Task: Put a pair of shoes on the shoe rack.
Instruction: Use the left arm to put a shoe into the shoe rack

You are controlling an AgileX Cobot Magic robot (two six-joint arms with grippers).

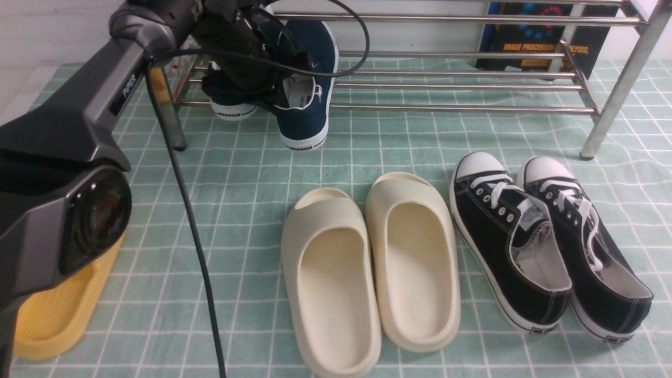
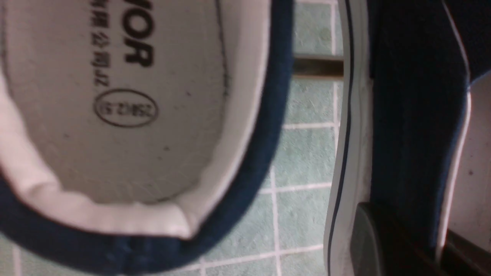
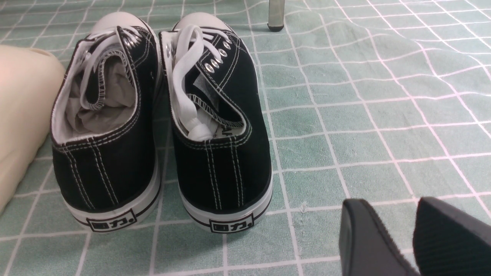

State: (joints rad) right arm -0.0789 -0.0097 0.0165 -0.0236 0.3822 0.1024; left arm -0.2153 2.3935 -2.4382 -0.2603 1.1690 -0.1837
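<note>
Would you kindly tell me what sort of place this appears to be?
Likely a home-entryway mock-up for shoe tidying: a steel shoe rack, with cream slides and black lace-up sneakers lined up on a green checked cloth before it.

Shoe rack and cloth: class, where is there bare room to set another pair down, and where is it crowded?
Free: the shoe rack bars between the navy shoes and its right leg; the cloth strip between the rack and the cream slides. Crowded: the rack's left end, where the left gripper grips one, and the row of slides and black sneakers.
</note>
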